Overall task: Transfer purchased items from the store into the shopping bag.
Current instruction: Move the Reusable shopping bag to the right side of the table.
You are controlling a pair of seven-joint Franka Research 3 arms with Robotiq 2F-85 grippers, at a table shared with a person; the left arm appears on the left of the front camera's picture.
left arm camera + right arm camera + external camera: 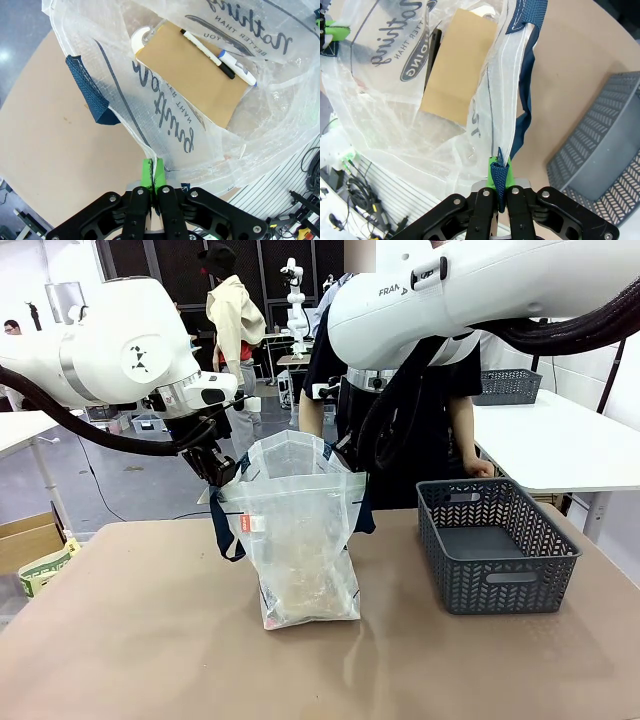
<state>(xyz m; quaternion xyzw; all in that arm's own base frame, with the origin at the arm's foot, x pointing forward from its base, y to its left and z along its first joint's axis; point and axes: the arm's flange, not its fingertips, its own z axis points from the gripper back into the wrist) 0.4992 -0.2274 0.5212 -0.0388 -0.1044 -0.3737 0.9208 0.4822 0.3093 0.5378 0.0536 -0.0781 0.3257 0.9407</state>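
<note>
The left fingers (222,472) hang above the left part of the tabletop (130,640), at the top left corner of the bag (300,540). In the left wrist view these fingers (147,175) are pressed together, with the clear film of the bag's (165,125) rim pinched between the green pads. A navy strap (92,92) hangs just beside the pinched edge, over the brown tabletop (45,150).

The bag stands upright near the middle of the tabletop, its mouth held open between the two arms. A small red-and-white tag (248,523) sits on its left edge, with the strap (222,530) looping down beside it. Inside lie a flat brown card (195,75) and two pens on top of it: a thin white one with a black cap (205,50) and a thicker white one (237,67) with a blue tip.

In the right wrist view the right fingers (496,175) are also closed, pinching the bag's (395,125) opposite rim where the other strap (525,100) runs down. The card (452,75) shows through the bag's open mouth there.

To the right of the bag and apart from it, the basket (500,590) rests on the tabletop; it also appears at the right edge of the right wrist view (600,145). A person (400,430) in dark clothes stands at the far side, behind the bag.
</note>
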